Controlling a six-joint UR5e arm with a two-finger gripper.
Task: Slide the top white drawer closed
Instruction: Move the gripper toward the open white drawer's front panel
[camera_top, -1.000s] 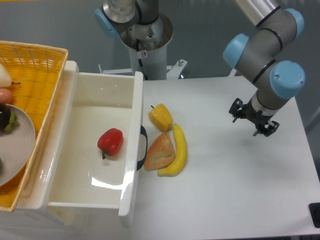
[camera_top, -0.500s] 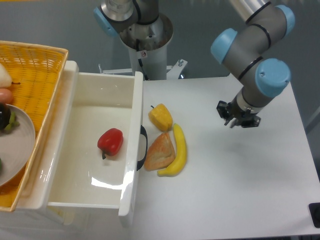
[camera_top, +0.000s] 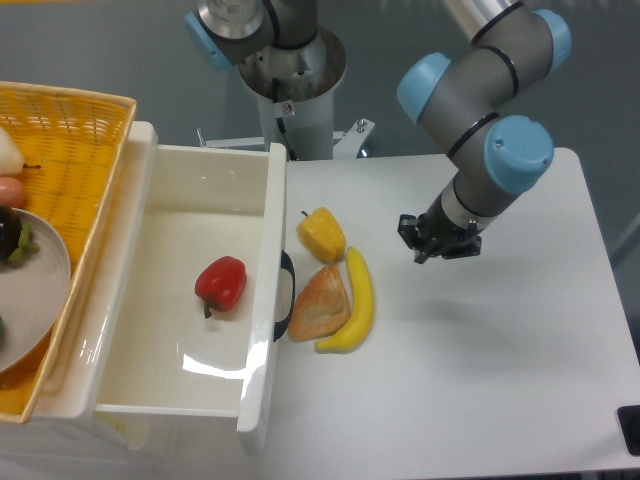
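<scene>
The top white drawer (camera_top: 190, 290) stands pulled far out over the table (camera_top: 480, 360), a red pepper (camera_top: 221, 283) lying inside its tray and the black handle (camera_top: 288, 295) half hidden behind the front panel. The gripper (camera_top: 432, 243) hangs above the table, well right of the drawer; its fingers are dark and small, and they are closed on nothing. Between them lie a yellow pepper (camera_top: 320, 234), a banana (camera_top: 354, 303) and an orange wedge (camera_top: 320, 303). The yellow basket (camera_top: 70, 150) is cut off at the left edge.
</scene>
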